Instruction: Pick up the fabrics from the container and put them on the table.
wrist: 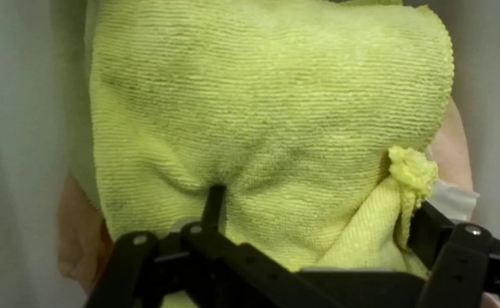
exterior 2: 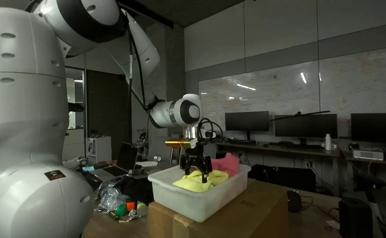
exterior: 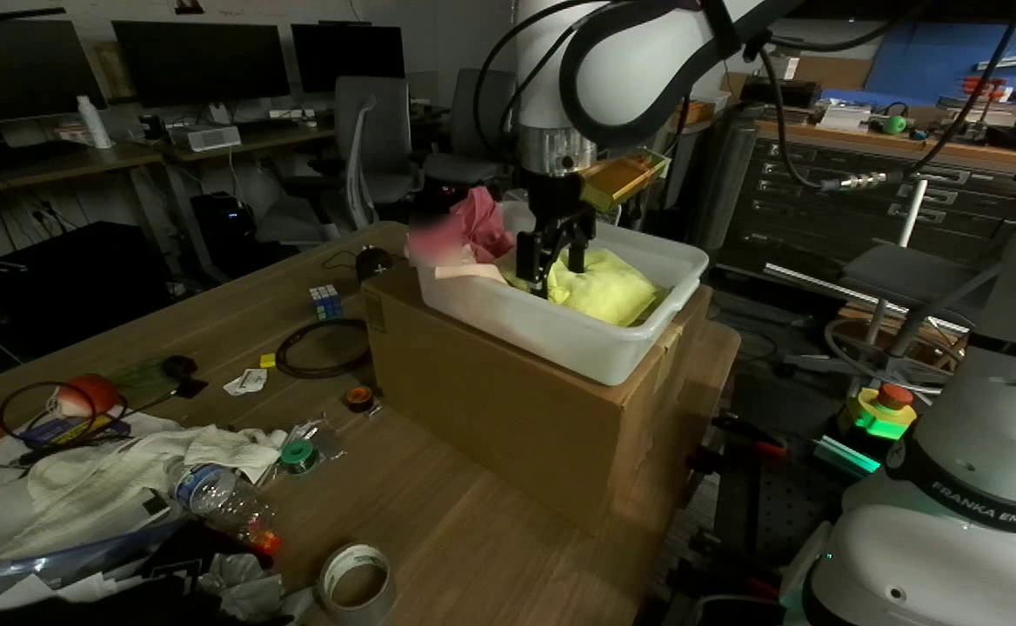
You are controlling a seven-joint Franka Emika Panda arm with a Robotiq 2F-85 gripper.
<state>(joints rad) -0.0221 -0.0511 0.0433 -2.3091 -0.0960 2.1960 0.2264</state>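
Above a wooden table (exterior: 473, 548), one yellow fabric (exterior: 617, 291) is partly located between two fingers (wrist: 215, 207) of the gripper (exterior 2: 196, 176), which are spread apart. With it, one pink fabric (exterior: 484, 224) and some peach fabric (wrist: 453, 141) are contained in one white bin (exterior: 517, 329), supported by one cardboard box (exterior: 491, 417).

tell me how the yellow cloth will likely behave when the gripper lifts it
The yellow cloth will probably flop and sag, judging by its soft creases. Its ribbed weave should resist slipping from the gripper. It might drag the peach fabric that shows past its edges.
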